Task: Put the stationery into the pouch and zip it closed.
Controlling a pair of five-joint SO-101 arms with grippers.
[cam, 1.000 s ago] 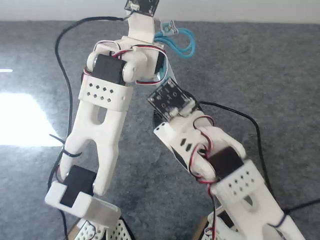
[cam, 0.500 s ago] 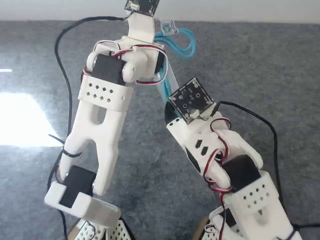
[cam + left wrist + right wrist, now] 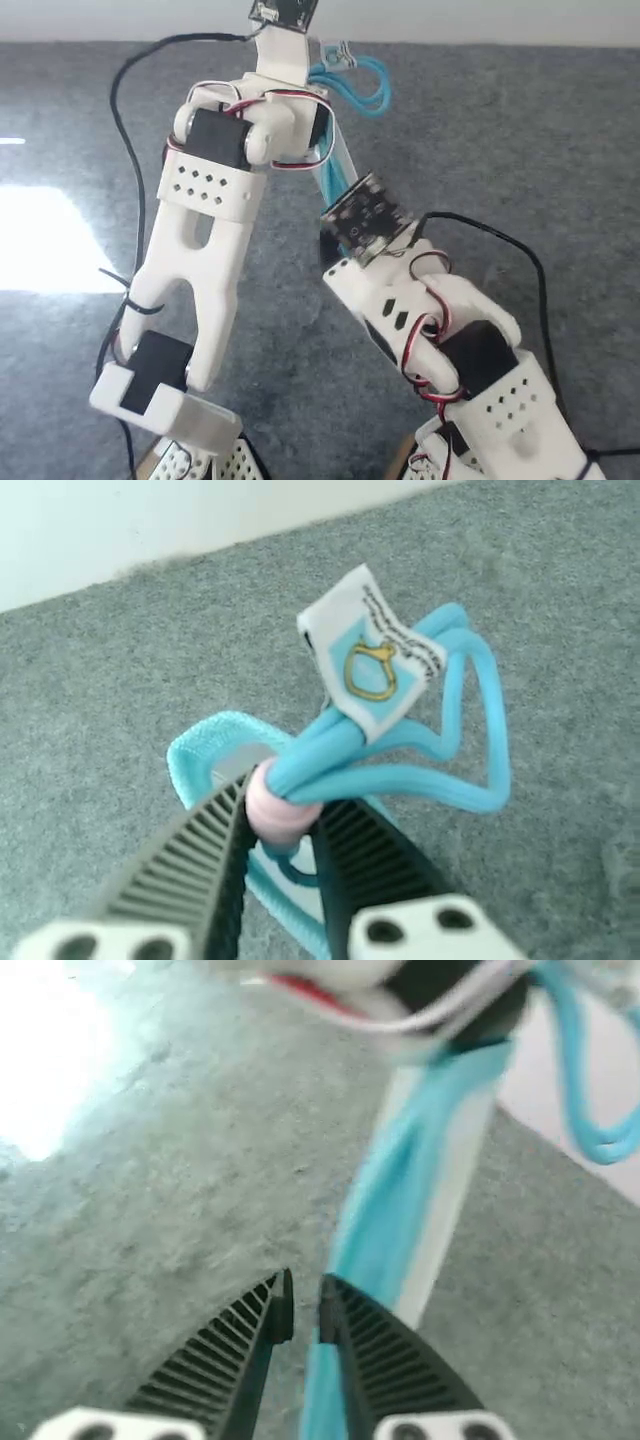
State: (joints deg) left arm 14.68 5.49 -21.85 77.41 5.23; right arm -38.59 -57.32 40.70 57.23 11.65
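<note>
where left tool [image 3: 278, 815] pinches, pouch [image 3: 205, 752] hangs

- Light blue and white fabric pouch [image 3: 336, 165]: raised off the grey surface and drawn out as a long, narrow strip. Whether the zip is closed cannot be told.
- Blue cord loop [image 3: 478, 720]: attached at the pouch's end and doubled into several strands.
- Pink bead [image 3: 270, 812]: sits on the cord, clamped between the fingers of the left gripper [image 3: 283, 815].
- White label [image 3: 372, 660]: folded over the cord, just beyond the bead.

The pouch [image 3: 335, 165] is turquoise and white, its cord [image 3: 440, 770] turquoise, bead [image 3: 275, 805] pink, tag [image 3: 372, 660] white with a gold ring, the mat [image 3: 520, 150] around it mottled grey.
</note>
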